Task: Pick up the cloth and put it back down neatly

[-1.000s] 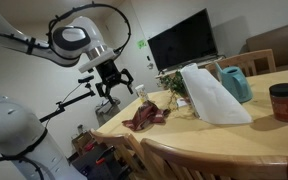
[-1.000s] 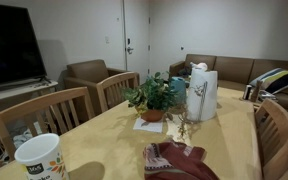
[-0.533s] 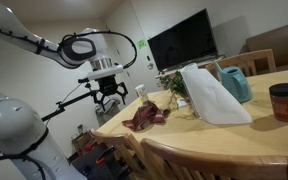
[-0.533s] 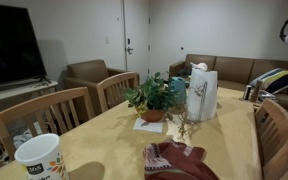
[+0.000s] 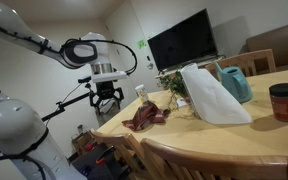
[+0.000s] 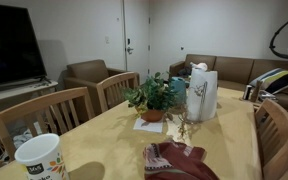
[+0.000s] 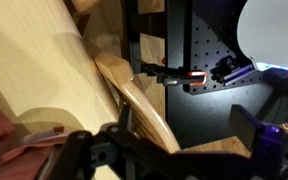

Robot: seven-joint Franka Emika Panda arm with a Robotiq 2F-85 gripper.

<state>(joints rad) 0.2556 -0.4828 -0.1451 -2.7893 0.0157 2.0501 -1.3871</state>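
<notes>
The cloth is a crumpled maroon heap near the table's end, also low in an exterior view as the cloth. The wrist view catches only its edge, the cloth, at the lower left. My gripper hangs open and empty beyond the table's end, well above the tabletop and apart from the cloth. In the wrist view the gripper is over a wooden chair back, with nothing between the fingers.
On the wooden table stand a white paper towel roll, a teal container, a red jar and a potted plant. A paper cup sits at a corner. Chairs ring the table.
The arm has swung back from the table's end, and the gripper has dropped slightly and turned. It stays open. The cloth has not moved.
</notes>
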